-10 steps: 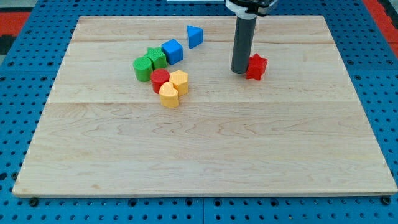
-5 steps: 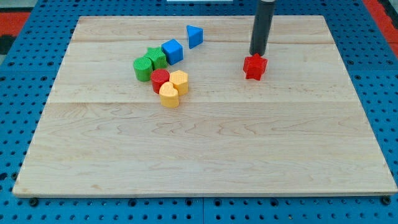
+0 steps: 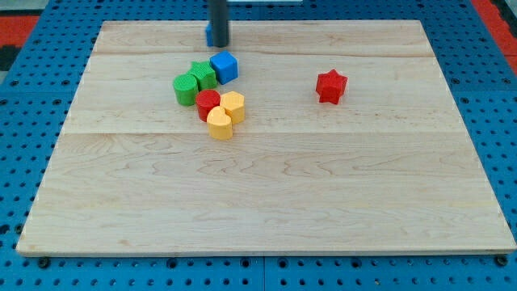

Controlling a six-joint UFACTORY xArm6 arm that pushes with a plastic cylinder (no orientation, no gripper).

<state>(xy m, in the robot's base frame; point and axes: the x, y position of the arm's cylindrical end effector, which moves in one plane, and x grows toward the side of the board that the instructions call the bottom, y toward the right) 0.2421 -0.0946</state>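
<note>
Now the rod's tip stands near the view's top, having swept left from beside the red star block and pushed a blue block, mostly hidden behind the rod, up-left. It carries no claw. The blue cube and the cluster are unmoved.

straight dark grey rod, round in section, plain surface, my tip blunt
</note>
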